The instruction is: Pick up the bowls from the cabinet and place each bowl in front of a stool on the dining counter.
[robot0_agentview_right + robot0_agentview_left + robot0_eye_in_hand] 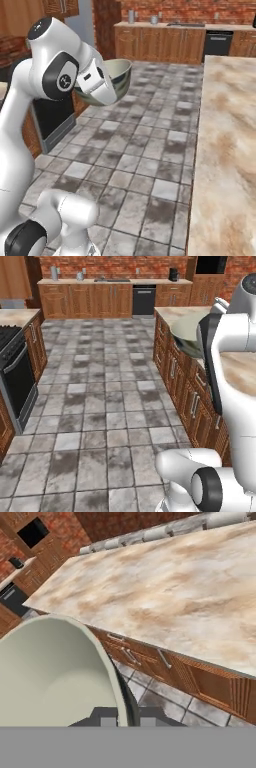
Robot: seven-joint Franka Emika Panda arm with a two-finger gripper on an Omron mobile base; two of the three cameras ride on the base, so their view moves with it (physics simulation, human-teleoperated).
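No brands or readable writing anywhere. Gripper [121, 718] is clamped narrow on the rim of a bowl [112, 77], pale cream-green inside; bowl is up in the air over the tiled floor [100, 401], beside the dining counter [227, 150], not on it. Counter top is beige-brown marbled stone, w/ wooden ribbed doors and metal handles below. Cream roll cushions of stools [227, 519] line its far edge in hand view. Room: red brick walls, wooden cupboards along the back wall, black dishwasher [144, 301], black oven [15, 376] at left.
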